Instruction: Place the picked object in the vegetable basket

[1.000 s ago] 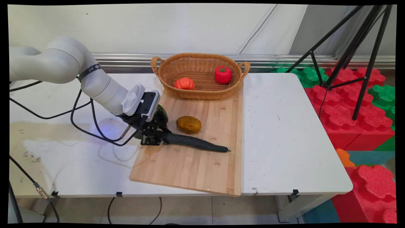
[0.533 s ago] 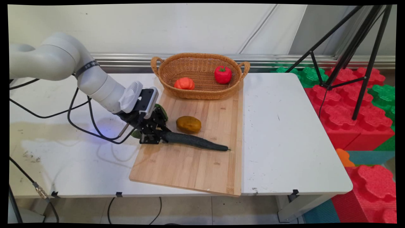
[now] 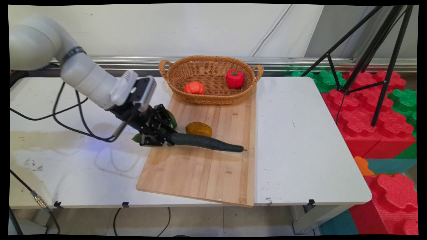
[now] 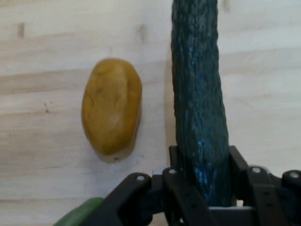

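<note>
Behind everything stood a plain pale wall, and to the far right beyond me red and green foam blocks (image 3: 377, 110) were stacked under a black tripod (image 3: 373, 50). The white table (image 3: 300, 140) spread beneath me, scuffed and stained on my left. On it lay the wooden cutting board (image 3: 200, 173), directly under me. At the board's far end, well beyond my fingertips, sat the wicker basket (image 3: 210, 68) holding a red pepper (image 3: 235, 78) and an orange tomato (image 3: 194, 88). My gripper (image 4: 207, 188) was clamped on the thick end of the dark green cucumber (image 4: 197, 94), which reached out ahead of me above the board. Just beside it lay a brown potato (image 4: 112, 108). I could read no writing anywhere
</note>
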{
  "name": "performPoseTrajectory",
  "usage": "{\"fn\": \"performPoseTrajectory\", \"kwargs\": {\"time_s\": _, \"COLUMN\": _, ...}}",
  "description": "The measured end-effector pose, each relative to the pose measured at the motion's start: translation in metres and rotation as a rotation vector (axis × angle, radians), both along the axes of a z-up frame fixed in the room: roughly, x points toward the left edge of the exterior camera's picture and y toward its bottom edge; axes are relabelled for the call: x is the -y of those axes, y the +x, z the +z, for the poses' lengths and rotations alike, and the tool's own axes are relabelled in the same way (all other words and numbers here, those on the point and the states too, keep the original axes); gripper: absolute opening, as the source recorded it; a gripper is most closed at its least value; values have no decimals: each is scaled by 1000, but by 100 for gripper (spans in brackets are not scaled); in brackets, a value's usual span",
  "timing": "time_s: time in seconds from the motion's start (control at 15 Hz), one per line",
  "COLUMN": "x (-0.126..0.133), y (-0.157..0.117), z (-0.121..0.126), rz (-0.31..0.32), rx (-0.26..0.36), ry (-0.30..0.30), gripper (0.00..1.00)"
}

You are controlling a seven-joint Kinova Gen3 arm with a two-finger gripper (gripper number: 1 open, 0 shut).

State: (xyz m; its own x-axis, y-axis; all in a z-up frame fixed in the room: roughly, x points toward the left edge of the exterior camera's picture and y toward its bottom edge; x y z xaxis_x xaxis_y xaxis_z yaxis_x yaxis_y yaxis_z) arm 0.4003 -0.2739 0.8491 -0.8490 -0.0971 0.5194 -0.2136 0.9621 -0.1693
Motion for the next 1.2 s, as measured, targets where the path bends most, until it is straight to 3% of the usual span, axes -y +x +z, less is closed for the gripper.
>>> {"fn": "performPoseTrajectory", "kwargs": {"time_s": 0.4, "x": -5, "y": 18, "z": 51, "rz": 43, "rx": -76, "ry": 0, "gripper": 0}}
{"fn": "performPoseTrajectory", "kwargs": {"time_s": 0.67, "x": 4, "y": 35, "z": 83, "rz": 76, "rx": -102, "ry": -34, "gripper": 0}}
{"fn": "performPoseTrajectory", "kwargs": {"time_s": 1.2, "x": 41, "y": 56, "z": 107, "rz": 116, "rx": -93, "ry": -128, "gripper": 0}}
